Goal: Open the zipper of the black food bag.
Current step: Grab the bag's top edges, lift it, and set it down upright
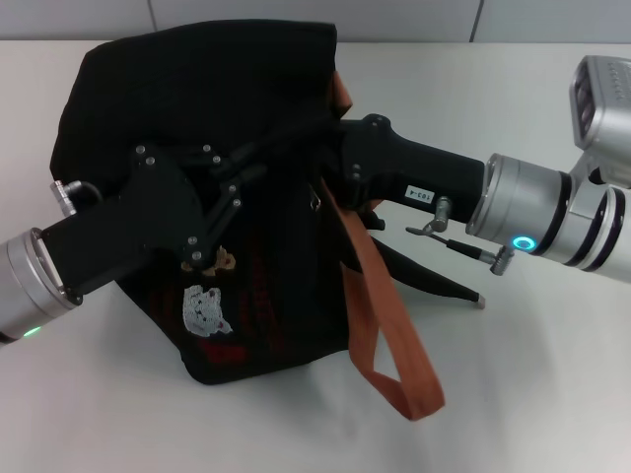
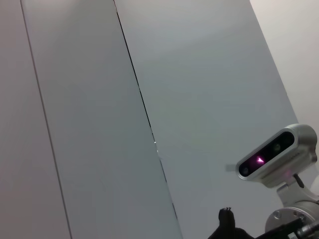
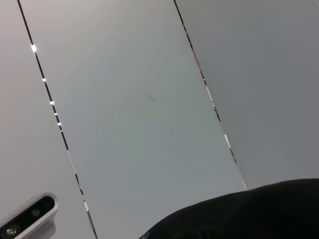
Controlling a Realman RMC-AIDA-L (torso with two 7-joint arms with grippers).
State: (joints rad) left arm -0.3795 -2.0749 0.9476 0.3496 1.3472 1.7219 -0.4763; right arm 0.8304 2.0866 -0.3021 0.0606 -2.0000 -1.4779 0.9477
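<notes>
Bag (image 1: pixel 246 187) is sitting mid-table (image 1: pixel 532 394), orange handle (image 1: pixel 380 305) trailing off its right side. Left gripper (image 1: pixel 219 212) is pressing against the bag's front above the bear patch (image 1: pixel 205 307); right gripper (image 1: pixel 330 163) is reaching in near the top by the handle. Black on black — I cannot tell whether either claw is released or clenched, and the zipper isn't making itself out.

Likely risk: the soft bag is sagging, so a pull could drag the whole bag instead of the slider, or snag the handle.

Wrist views are only showing wall panels and a bag edge (image 3: pixel 249 214); the left one is catching the right arm's camera (image 2: pixel 276 154) — the head view alone is showing the contact.
</notes>
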